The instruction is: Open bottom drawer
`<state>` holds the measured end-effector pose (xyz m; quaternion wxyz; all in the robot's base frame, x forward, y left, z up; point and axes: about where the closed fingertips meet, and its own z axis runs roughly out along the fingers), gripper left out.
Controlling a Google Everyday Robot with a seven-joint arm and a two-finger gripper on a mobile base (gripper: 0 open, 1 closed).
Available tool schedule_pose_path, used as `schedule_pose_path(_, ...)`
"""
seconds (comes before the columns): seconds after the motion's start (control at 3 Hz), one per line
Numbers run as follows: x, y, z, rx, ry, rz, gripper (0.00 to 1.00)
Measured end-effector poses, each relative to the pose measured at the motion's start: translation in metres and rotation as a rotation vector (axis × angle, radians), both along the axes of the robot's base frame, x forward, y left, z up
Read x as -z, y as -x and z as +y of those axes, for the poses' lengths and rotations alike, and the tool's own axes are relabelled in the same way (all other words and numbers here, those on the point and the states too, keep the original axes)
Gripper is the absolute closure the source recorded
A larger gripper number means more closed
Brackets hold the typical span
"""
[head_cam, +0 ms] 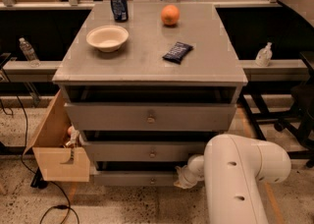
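Note:
The grey cabinet [147, 61] has three drawer fronts stacked one above another. The bottom drawer [132, 178] is the lowest and narrowest front, with a small round knob [153, 181] at its centre. My white arm [240, 179] comes in from the lower right. Its gripper [181, 180] sits at the right end of the bottom drawer's front, to the right of the knob, and is in view to the left of the wrist. All three fronts stand slightly out from the frame, with dark gaps above them.
On the cabinet top lie a white bowl [107, 37], a blue can [118, 4], an orange [170, 14] and a dark snack packet [177, 52]. An open cardboard box [56, 154] stands against the cabinet's left side. A cable [54, 208] lies on the floor.

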<state>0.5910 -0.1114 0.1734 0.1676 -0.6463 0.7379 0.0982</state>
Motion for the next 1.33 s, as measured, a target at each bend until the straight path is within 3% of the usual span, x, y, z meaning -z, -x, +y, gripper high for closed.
schedule_pose_path(0.33,-0.0002,0.0001,0.0000,0.000,0.000,0.000,0.13)
schedule_pose_path(0.67,-0.0001,0.0002,0.0002,0.000,0.000,0.000,0.00)
schedule_pose_path(1.33,-0.0056,-0.0028,0.0088,-0.033,0.016,-0.024,0.00)
